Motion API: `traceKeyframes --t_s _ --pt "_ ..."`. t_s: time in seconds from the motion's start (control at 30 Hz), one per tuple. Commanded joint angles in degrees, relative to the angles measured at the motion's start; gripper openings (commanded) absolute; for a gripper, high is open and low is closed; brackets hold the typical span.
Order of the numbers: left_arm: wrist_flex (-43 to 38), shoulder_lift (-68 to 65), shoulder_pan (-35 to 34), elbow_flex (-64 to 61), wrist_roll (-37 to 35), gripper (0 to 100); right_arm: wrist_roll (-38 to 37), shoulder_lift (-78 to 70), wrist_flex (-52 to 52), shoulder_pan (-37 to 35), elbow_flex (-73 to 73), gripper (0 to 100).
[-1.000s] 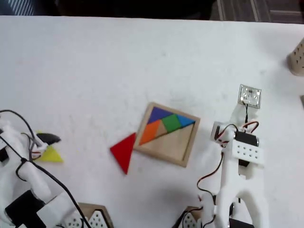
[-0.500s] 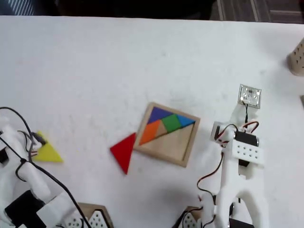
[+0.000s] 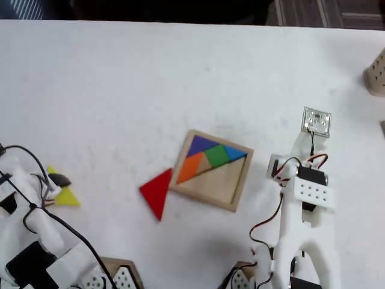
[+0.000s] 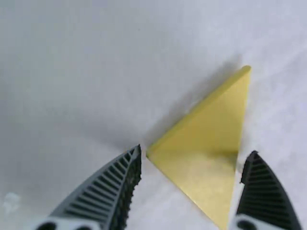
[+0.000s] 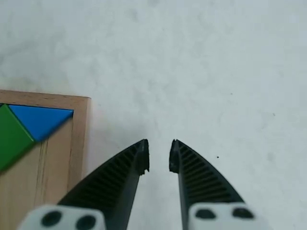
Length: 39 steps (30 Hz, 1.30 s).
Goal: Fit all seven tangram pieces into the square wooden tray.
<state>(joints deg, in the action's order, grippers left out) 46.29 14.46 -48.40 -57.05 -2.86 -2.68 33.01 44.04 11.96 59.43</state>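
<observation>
1. Since the left pincer (image 4: 194,153) has the step in hand, we place things from it. The square wooden tray (image 3: 227,179) lies well apart from it, with half its floor bare.
2. The red triangle (image 3: 157,191) lies between that pincer and the tray, touching the rim.
3. The yellow triangle (image 4: 207,149) lies flat between the wide-open jaws, ungripped. We'd centre, go low, and close squarely so it can't pivot out.
4. The right pincer (image 5: 159,143) is almost closed and empty, just beside a tray corner.
5. Unclear: whether either jaw touches the yellow piece, as one jaw covers its edge. The tray's pale piece blends into the wood.
</observation>
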Motion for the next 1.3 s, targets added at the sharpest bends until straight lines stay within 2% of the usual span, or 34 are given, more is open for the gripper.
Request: traceKeyframes --t_s 0.0,0.73,0.93,1.27 --pt "-2.46 0.22 -0.13 -0.44 0.53 33 -0.62 1.36 -0.66 -0.57 -0.18 8.2" --pt "-1.85 0.13 1.98 1.23 0.26 33 -0.62 1.36 -0.48 -0.57 -0.09 8.1" --pt "6.15 0.13 1.98 6.33 0.53 33 -0.62 1.36 -0.48 -0.57 -0.09 8.1" --pt "6.42 0.13 1.98 6.95 0.53 33 -0.62 1.36 -0.48 -0.57 -0.09 8.2"
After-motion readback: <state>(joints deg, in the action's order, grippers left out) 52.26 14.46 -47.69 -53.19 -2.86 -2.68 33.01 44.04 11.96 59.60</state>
